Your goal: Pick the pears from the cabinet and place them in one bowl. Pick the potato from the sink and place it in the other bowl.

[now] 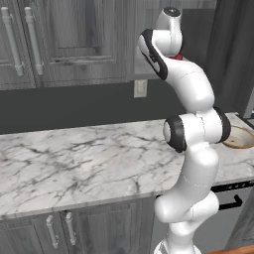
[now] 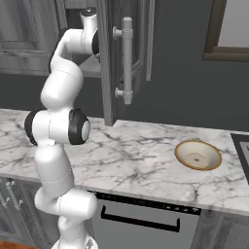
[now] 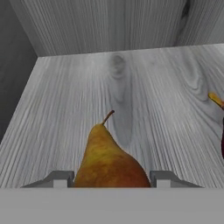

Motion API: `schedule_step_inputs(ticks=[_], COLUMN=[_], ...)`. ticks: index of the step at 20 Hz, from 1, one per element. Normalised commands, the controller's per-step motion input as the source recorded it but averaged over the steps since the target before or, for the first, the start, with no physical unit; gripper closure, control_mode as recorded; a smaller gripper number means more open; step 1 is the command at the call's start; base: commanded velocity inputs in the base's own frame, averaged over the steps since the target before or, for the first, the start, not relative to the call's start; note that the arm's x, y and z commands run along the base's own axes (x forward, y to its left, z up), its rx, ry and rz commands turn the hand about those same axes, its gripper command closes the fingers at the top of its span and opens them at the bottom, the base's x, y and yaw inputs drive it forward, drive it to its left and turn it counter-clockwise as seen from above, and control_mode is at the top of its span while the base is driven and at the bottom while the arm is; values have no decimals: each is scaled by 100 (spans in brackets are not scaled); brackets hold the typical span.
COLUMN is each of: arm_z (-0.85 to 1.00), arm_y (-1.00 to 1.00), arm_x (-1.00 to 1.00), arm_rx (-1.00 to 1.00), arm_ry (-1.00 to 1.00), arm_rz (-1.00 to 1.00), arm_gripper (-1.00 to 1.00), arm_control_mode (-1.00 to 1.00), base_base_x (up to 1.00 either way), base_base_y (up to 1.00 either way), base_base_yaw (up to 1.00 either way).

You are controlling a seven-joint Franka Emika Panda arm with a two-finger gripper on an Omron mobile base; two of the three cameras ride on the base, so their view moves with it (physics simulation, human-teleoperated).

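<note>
A: Nearest the hand camera, how does the end effector stand?

B: Its two fingers flank the base of the brown pear, one on each side, drawn in close to the fruit's flanks. Whether they already press on it cannot be told from this angle.

A: And how does the pear lie?

B: On the cabinet shelf, centred between the fingers, its long axis running away from the hand, the stem pointing toward the back wall. So the fingers cross its widest part.

A: Anything beside it?

B: At the right edge of the hand view, a sliver of something dark with a yellow tip, too cropped to name.

A: Farther off?

B: On the marble table below sits the cream-tan bowl, empty, well to the right of the open cabinet door. The lift must back out past that door, by his judgement.
</note>
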Motion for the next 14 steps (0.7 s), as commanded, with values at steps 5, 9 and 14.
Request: schedule_step_inputs(ticks=[5,9,14], arm_z=[2,16,2], arm_y=[0,0,1], arm_x=[-11,-56,-81], arm_rx=[0,0,0], arm_ry=[-2,-10,-11], arm_rz=[0,0,0], arm_gripper=[100,100,100], arm_control_mode=[-100,-100,-100], base_base_x=[0,0,0], base_base_y=[0,0,0], base_base_yaw=[0,0,0])
